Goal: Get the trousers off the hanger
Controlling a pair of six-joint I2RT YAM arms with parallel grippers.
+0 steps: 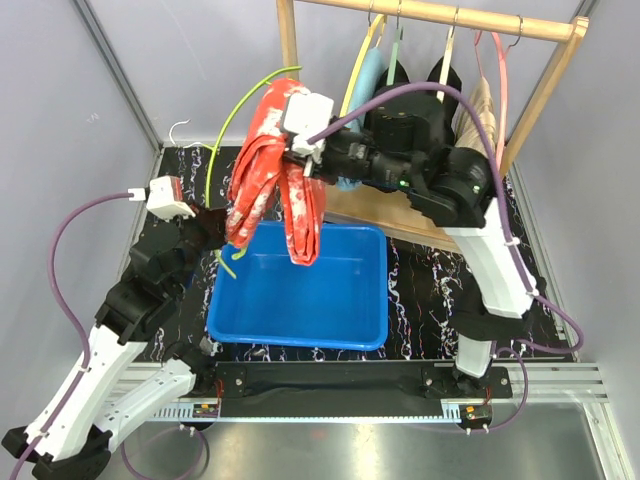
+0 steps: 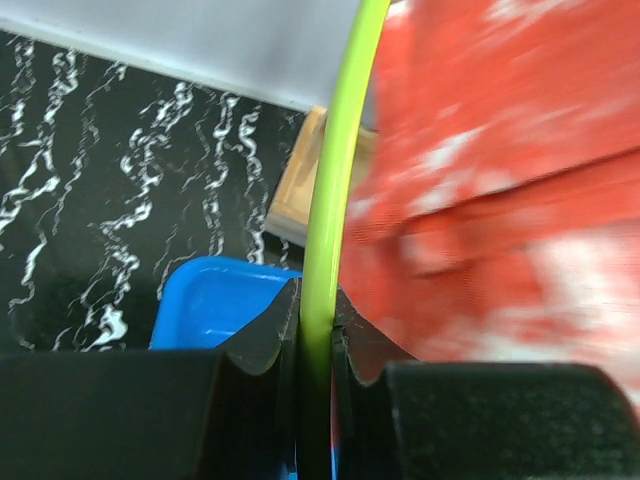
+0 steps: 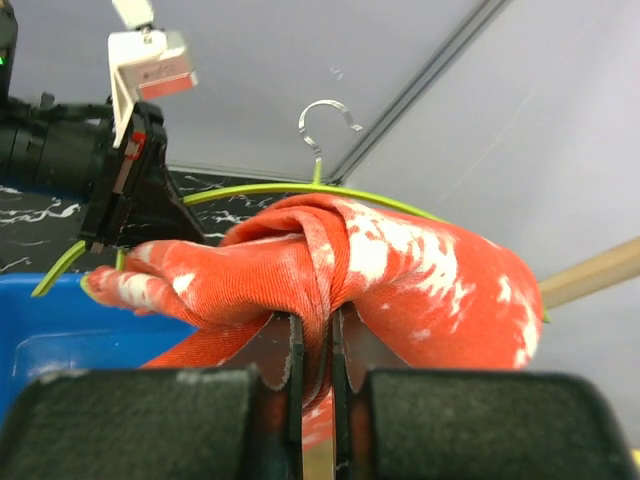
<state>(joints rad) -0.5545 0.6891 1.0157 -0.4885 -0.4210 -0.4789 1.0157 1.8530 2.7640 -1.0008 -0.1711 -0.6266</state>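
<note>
The left gripper was closed on the thin lime-green plastic hanger, the rod running straight up between its fingers. To that gripper's right hung the red trousers with the white pattern, blurred in the left wrist view, and just below and to its left sat a corner of the blue plastic bin.

Over on the other side, the right gripper was clamped on a bunched fold of the red trousers, the cloth pinched between both fingers. Above that gripper the hanger's green arc curved over the fabric, its metal hook standing free on top. The garment was draped over the hanger, held in the air between the two grippers.

From overhead, the loose legs of the red trousers dangled below the right gripper above the blue bin, which rested on the black marbled surface. Behind the right gripper stood the wooden rack, with light blue trousers and beige trousers hanging from it.
</note>
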